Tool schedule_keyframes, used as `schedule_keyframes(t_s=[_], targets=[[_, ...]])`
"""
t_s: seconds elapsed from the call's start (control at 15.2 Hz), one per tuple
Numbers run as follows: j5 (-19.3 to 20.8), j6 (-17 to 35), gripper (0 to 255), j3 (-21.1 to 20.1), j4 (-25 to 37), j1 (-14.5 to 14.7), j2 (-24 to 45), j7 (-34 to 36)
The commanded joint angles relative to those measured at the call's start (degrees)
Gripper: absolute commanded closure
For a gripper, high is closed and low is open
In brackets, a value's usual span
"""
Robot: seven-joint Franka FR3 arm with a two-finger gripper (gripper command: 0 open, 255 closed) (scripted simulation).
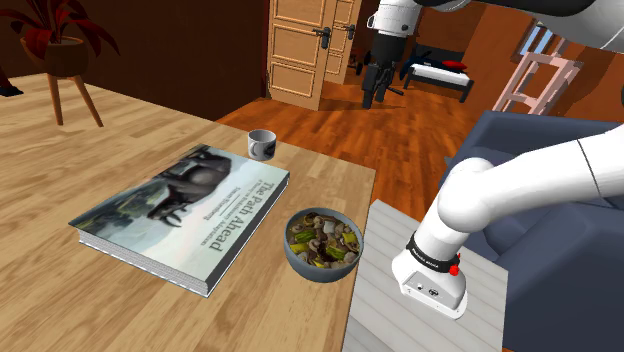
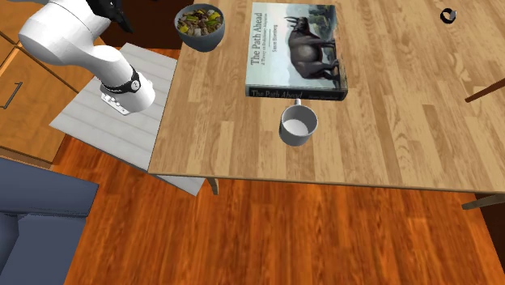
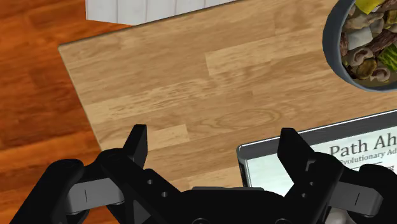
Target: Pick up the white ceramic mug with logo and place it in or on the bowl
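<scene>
I'm looking at the arm (image 1: pixel 470 200) standing on its base, the lower white link leaning up toward the shoulder view's right, then arching overhead across the top of that picture. From the second exterior view I'm seeing its thick white elbow (image 2: pixel 69 32) sitting high at the upper left. In the wrist view the gripper (image 3: pixel 213 133) is pointing down, and its two black fingers (image 3: pixel 137 143) are standing wide apart, with open space between them.

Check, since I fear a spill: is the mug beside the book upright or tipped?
Upright: the mug stands on its base with its mouth facing up, and the second exterior view looks into its bare inside.
</scene>
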State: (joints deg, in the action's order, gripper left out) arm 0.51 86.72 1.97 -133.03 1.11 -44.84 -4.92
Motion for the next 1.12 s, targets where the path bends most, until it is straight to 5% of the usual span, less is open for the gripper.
schedule_keyframes(t_s=[0.0, 1.06], targets=[[0.00, 0.00, 0, 0.00, 0.00, 0.00, 0.00, 0.00], [-1.32, 24.21, 0, 2.35, 7.68, 1.10, 30.83, -4.12]])
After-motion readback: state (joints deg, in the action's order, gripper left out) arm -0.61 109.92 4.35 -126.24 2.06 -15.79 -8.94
